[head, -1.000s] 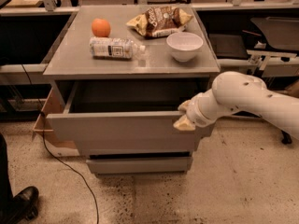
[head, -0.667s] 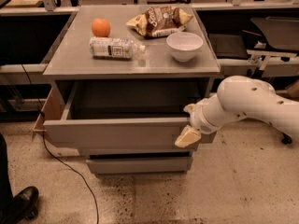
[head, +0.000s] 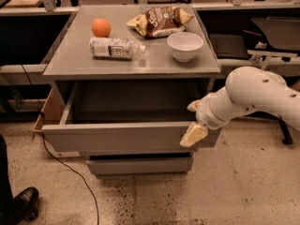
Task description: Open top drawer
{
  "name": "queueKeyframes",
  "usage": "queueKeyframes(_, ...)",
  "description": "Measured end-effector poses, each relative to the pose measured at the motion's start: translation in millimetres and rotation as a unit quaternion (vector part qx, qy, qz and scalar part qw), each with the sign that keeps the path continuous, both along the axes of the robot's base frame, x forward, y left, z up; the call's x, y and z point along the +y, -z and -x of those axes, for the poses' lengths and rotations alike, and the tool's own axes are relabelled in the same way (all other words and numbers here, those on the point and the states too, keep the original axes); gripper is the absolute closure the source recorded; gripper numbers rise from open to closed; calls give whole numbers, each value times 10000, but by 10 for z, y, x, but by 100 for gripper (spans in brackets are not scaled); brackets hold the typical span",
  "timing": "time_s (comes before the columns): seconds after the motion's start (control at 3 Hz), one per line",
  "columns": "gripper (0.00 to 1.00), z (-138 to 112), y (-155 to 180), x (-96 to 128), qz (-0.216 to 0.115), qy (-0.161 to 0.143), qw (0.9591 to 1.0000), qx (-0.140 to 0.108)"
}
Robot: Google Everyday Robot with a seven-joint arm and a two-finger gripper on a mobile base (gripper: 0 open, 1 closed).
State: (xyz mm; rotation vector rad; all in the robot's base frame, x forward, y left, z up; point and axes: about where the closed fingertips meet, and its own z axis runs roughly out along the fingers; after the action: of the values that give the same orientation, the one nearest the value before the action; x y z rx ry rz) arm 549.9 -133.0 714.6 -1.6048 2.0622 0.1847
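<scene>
The top drawer [head: 117, 137] is well out of the cabinet, its wide grey front hanging forward of the tabletop [head: 70, 62] and the deep grey box behind it open to view. Against a second ago it has come further towards the camera, though only a little since the last look, with more of the interior floor showing. The gripper [head: 194, 123] sits at the right end of that front, right on its top edge, nearer the camera than it was a second back. It is not clamped on the panel, only resting against it. The white arm [head: 253, 93] reaches in from the right, and its rounded upper link has shifted closer along with the drawer.

Below, the next grey drawer front [head: 140, 165] is shut, same as before.

Nothing up top has stirred: the orange [head: 101, 27] sits at the back left, and the plastic bottle [head: 112, 47] lies on its side just in front of it. The crisp bag [head: 159, 20] is at the back centre, the white bowl [head: 185, 46] near the right edge. On the floor the black cable [head: 70, 172] trails past the cabinet's left side, and a dark shoe [head: 21, 203] holds its spot in the bottom left corner
</scene>
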Motion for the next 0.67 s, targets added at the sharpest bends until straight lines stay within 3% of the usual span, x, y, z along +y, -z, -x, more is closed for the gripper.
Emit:
queueKeyframes(0.33, 58, -193, -138, -65, -92, 72, 9999, -55)
queueKeyframes(0.67, 81, -332, -214, -76, -162, 105, 9997, -125)
